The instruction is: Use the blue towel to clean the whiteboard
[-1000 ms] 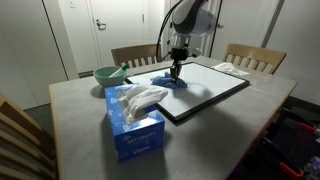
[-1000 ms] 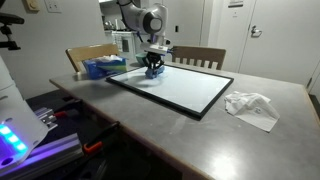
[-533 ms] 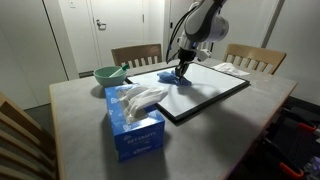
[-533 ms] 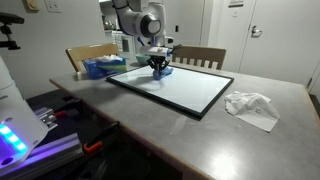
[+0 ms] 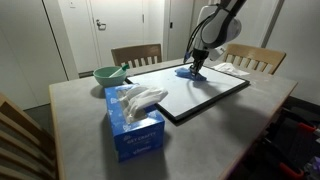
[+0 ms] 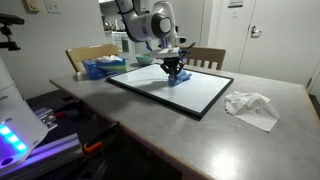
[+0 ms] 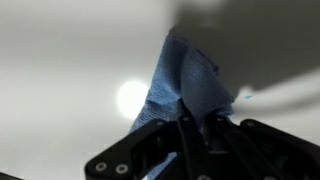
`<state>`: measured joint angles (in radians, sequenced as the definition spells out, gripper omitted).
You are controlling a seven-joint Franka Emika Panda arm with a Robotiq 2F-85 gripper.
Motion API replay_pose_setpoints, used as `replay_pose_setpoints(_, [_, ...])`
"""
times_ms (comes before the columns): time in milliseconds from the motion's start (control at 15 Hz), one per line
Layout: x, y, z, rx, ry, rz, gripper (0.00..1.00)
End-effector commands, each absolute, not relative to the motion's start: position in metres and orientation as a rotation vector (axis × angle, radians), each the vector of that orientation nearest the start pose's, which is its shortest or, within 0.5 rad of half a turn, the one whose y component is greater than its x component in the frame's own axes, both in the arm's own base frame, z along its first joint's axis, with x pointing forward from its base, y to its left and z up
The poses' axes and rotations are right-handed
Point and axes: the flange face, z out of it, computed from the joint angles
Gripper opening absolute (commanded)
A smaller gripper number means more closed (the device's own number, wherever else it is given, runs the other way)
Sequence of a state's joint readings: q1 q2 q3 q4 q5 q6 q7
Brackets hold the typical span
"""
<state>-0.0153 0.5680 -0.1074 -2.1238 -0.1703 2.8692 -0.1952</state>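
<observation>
Wiping the whiteboard (image 5: 205, 97), the gripper (image 5: 198, 67), clamped tight on the blue towel (image 5: 192, 75), does best pressing the cloth flat and sweeping overlapping passes.

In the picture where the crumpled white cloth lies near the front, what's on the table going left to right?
blue box → blue towel, gripped by the robot's hand → crumpled white cloth. The whiteboard stretches across the middle beneath the towel, so it has no single place.

whiteboard (image 5: 205, 95) mostly bare, blue box (image 5: 134, 128) near one corner, green bowl (image 5: 108, 73) near another, white cloth (image 6: 250, 105) apart
</observation>
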Motion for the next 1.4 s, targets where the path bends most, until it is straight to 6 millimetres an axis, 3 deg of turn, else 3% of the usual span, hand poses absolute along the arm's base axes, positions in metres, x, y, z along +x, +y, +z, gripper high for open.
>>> replay_pose_setpoints(0, [0.561, -0.054, 0.100, -3.197, -0.455, -0.140, 0.03])
replay_pose_setpoints(467, [0.578, 0.043, 0.112, -2.958, -0.819, -0.212, 0.03])
replay_pose_setpoints(733, [0.587, 0.078, 0.112, -2.832, -1.014, -0.213, 0.03])
replay_pose_setpoints(867, [0.591, 0.072, 0.106, -2.843, -1.067, -0.198, 0.03])
replay_pose_setpoints(1067, [0.587, 0.031, 0.099, -2.948, -1.030, -0.158, 0.03])
replay_pose_setpoints(1333, [0.582, -0.014, 0.109, -3.110, -0.863, -0.156, 0.03])
